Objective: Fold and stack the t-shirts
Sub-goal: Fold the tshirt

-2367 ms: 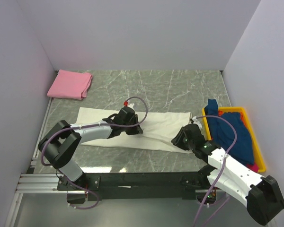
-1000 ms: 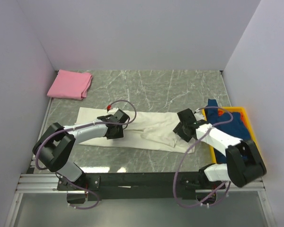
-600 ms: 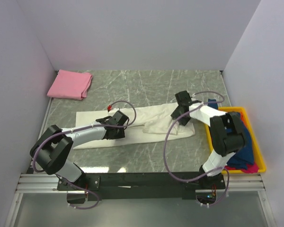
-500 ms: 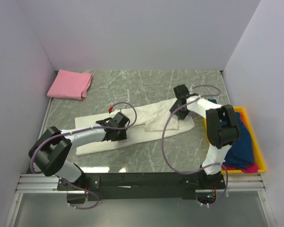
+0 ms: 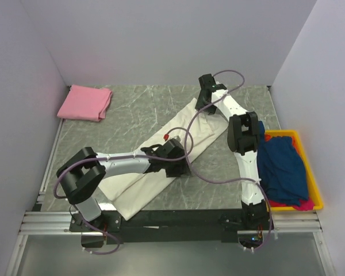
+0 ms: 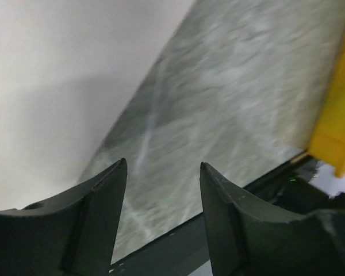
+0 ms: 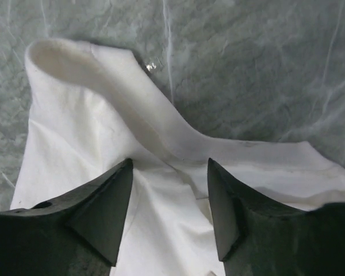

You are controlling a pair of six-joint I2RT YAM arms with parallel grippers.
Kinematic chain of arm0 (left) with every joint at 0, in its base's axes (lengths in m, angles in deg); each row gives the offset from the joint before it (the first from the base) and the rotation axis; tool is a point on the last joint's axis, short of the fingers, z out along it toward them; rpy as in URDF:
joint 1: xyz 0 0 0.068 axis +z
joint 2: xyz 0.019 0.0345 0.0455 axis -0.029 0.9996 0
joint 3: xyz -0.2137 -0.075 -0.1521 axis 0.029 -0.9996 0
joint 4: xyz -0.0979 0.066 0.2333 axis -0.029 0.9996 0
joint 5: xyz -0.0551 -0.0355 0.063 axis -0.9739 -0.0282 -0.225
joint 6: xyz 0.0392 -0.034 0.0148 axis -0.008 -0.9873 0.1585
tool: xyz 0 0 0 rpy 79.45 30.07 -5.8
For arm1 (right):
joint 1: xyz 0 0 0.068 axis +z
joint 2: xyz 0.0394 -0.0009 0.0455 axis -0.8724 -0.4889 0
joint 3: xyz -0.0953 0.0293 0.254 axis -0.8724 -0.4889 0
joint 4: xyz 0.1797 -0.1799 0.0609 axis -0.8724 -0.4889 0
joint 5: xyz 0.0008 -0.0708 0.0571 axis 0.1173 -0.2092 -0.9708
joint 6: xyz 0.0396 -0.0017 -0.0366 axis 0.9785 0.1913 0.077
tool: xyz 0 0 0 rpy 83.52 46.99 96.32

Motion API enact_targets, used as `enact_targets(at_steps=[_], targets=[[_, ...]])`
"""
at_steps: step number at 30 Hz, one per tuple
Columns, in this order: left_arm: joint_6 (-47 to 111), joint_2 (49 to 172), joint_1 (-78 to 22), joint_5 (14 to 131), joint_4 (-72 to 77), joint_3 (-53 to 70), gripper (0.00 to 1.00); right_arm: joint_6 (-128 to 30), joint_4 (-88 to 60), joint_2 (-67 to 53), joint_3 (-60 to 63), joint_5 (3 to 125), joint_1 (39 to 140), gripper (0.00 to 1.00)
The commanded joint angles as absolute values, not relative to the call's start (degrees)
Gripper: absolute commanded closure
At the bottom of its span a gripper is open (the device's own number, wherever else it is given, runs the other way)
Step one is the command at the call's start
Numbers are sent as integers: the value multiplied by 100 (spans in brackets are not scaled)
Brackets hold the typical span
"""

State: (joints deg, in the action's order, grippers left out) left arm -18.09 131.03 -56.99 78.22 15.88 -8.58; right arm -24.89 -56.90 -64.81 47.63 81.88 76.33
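Left hand (image 6: 163,164) low, jaws apart; right hand (image 7: 169,162) stretched far forward, jaws apart.

You're getting bright, even overhead light, shadows showing soft; your left wrist view is smearing the table (image 6: 218,103) with motion blur, right wrist is looking crisp.

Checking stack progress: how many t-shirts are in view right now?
4. Pink t-shirt, folded, far-left corner; cream-white t-shirt stretched diagonally across the table; dark blue t-shirt heaped in the yellow bin; magenta t-shirt peeking out beneath it. More may be buried there.
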Motion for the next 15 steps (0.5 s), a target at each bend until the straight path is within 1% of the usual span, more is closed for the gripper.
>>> enact_targets(at_steps=[1,2,4,5,6,7,8,9,11,12,14,15], targets=[[-1217,12871,-5642,7772,1556,-242,41,-2911,-6219,-6114,5247,8596,7647,37],[-1066,12783,-5546,7913,1940,-163,41,-2858,-6165,-5946,5159,8614,7638,37],[-567,12389,-5466,8351,2460,-162,45,-2727,-6182,-5386,4843,8710,7638,36],[-364,12273,-5431,8963,2924,-189,46,-2430,-6226,-5182,4685,8798,7638,36],[-170,12115,-5431,9265,3242,-189,47,-2305,-6218,-4954,4205,8764,7681,36],[93,12062,-5431,9642,3515,-198,47,-2200,-6052,-4482,3878,8703,7725,36],[113,12009,-5431,10168,3752,-259,48,-1937,-5938,-4225,3518,8650,7787,36],[113,11852,-5431,10365,4085,-337,48,-1761,-5823,-3761,2767,8614,7874,36],[131,11631,-5431,10489,4202,-618,48,-1340,-5349,-3363,1998,8413,8173,36],[105,11456,-5431,10551,4307,-715,48,-1163,-5217,-3213,1394,8299,8278,36],[26,11358,-5422,10674,4431,-970,49,-716,-4935,-2922,776,8254,8595,36],[-44,11384,-5422,10822,4588,-1032,50,-548,-4891,-2887,660,8210,8665,36]])
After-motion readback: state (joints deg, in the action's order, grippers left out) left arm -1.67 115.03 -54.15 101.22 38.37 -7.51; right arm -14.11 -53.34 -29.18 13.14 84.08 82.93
